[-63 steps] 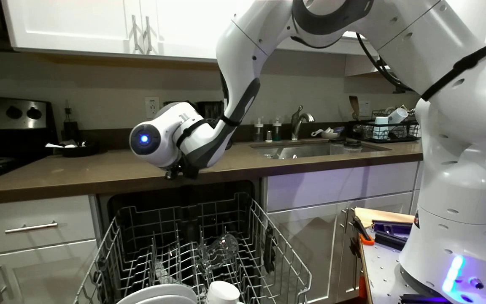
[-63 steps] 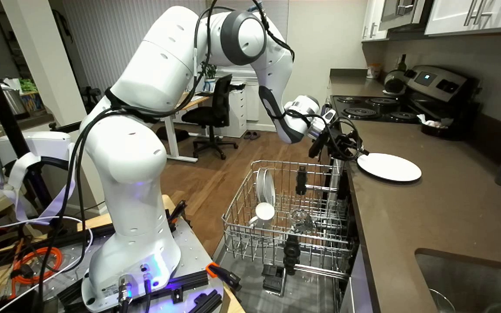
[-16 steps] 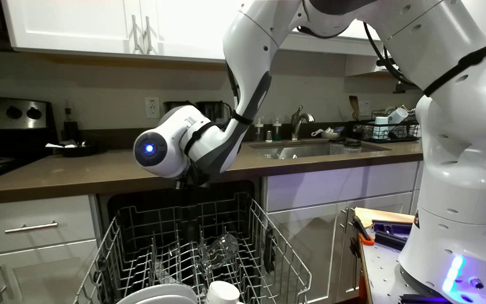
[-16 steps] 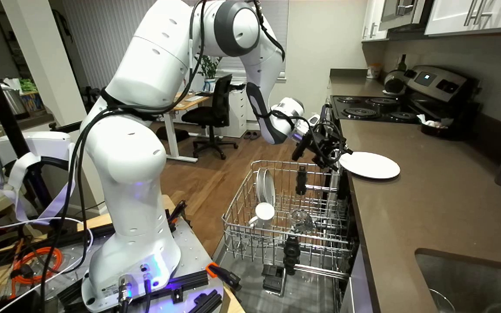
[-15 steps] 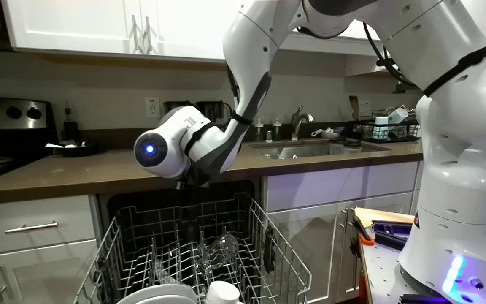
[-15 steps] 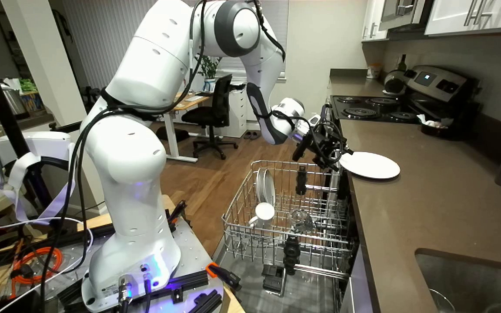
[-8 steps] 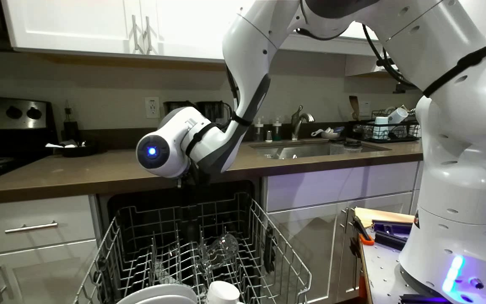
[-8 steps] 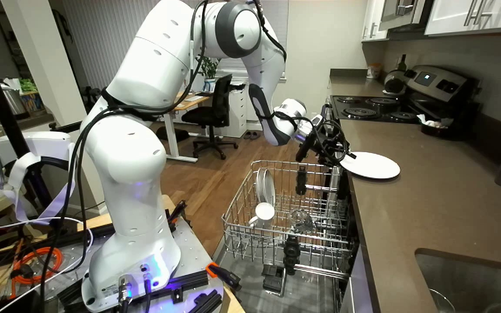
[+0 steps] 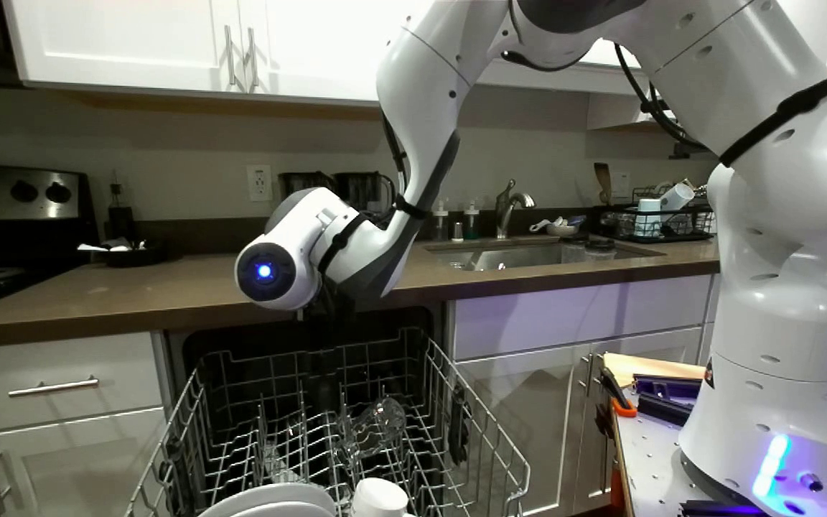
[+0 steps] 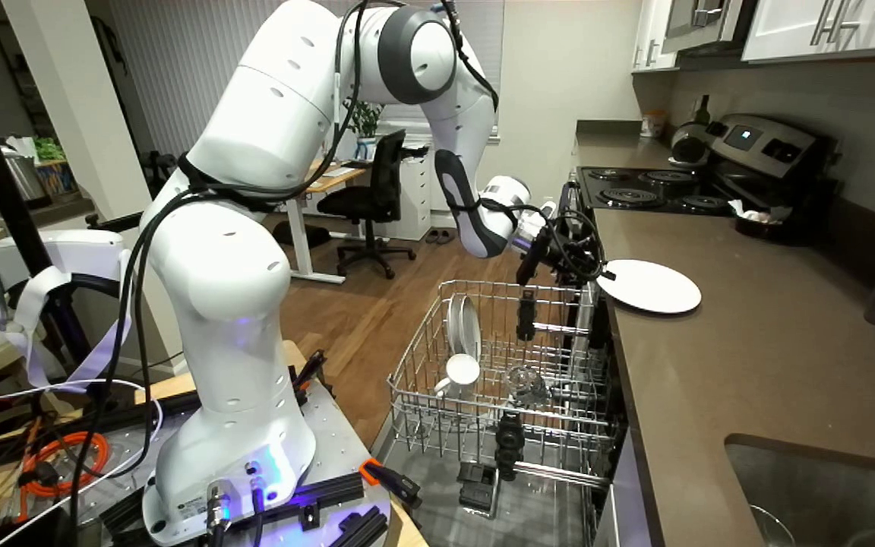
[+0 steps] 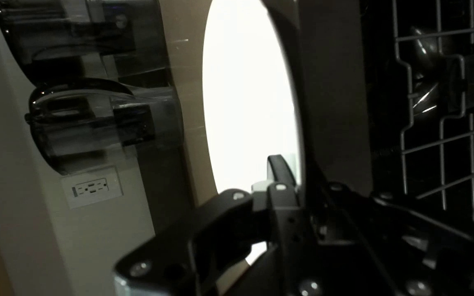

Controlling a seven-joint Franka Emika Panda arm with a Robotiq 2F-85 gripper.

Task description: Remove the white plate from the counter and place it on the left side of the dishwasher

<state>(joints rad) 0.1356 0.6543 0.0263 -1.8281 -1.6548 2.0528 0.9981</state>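
The white plate [image 10: 654, 287] lies over the counter [image 10: 749, 365] near its front edge, slightly tilted, with its gripper-side rim raised a little. My gripper [image 10: 606, 272] is at that rim. In the wrist view my gripper [image 11: 298, 181] has one finger on the upper face of the white plate [image 11: 249, 90]; the other finger is mostly hidden behind the plate and dark. It appears shut on the rim. In an exterior view the arm hides the plate and fingers above the counter [image 9: 133, 287]. The dishwasher [image 9: 255, 327] is open below, its rack pulled out.
The rack holds white plates [image 10: 469, 327], a white mug [image 10: 462, 369] and a clear glass [image 10: 526, 384]. The stove [image 10: 635, 196] is beyond the plate. The sink [image 10: 810, 471] is at the near end. Dark jugs [image 11: 101, 119] stand by the wall.
Over about four seconds, my gripper and the plate have slid together toward the counter's front edge. In the last half second, the plate's gripper-side rim has risen slightly.
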